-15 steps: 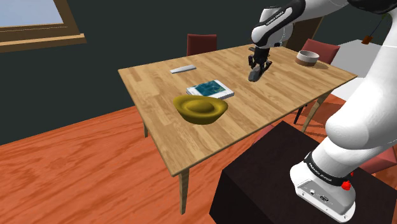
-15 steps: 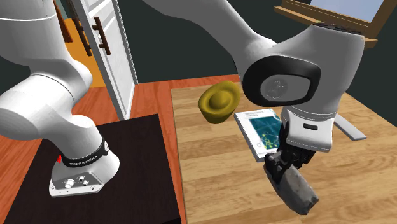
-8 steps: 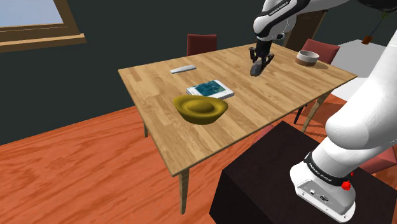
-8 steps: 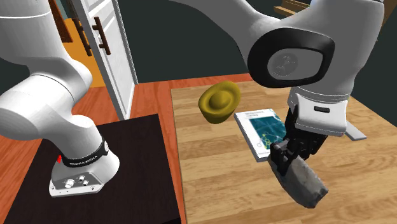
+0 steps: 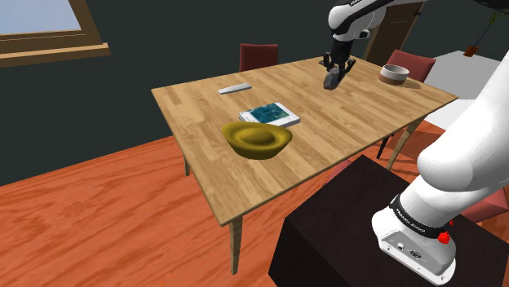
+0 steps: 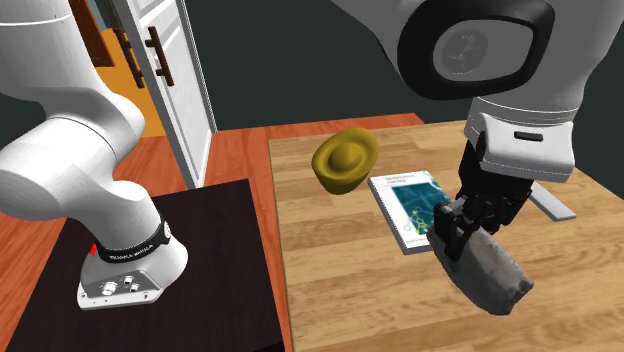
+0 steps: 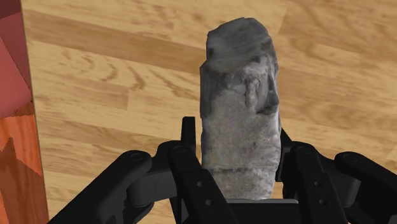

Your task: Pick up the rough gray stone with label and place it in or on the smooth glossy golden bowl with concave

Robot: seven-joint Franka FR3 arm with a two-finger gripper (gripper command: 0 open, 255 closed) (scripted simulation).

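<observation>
Rough gray stone (image 7: 240, 102) is clamped between the two black fingers of the gripper (image 7: 236, 143), its free end reaching out past the fingertips, held in the air above the wooden table (image 5: 196, 106). Toward the shoulder view's lower left, beyond a blue-covered book (image 5: 269, 114) lying flat, the golden bowl (image 5: 259, 139) rests on the table, well apart from the stone. A small grey bowl (image 5: 394, 73) stands near the table's far corner.

You have open room over the wooden desk (image 5: 196, 122) from hand (image 5: 334, 75) to glossy golden bowl (image 5: 259, 139), only a flat teal-covered booklet (image 5: 269, 114) between.
</observation>
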